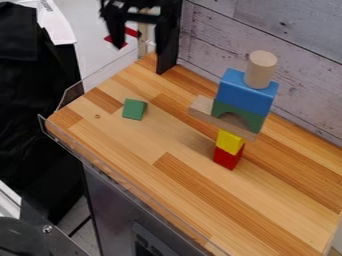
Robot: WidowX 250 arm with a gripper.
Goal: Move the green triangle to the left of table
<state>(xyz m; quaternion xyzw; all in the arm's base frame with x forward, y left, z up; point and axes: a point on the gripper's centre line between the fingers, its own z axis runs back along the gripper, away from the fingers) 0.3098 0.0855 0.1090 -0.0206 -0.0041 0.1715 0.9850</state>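
Toward the upper left of the wooden tabletop (280,210) sits the small green block (134,109), its sides running up the view with a slight rightward lean, its darker flank facing the tower. It looks nearly as long as wide, so I cannot pick out a long axis. My black claw (140,59) hangs above and beyond it, fingers spread apart. To its right rise a red block (228,158), yellow block (230,142), pale wooden plank (200,110), green arch (255,121), blue block (247,94) and wooden cylinder (259,70). Clear plastic edging (72,91) borders the left side.
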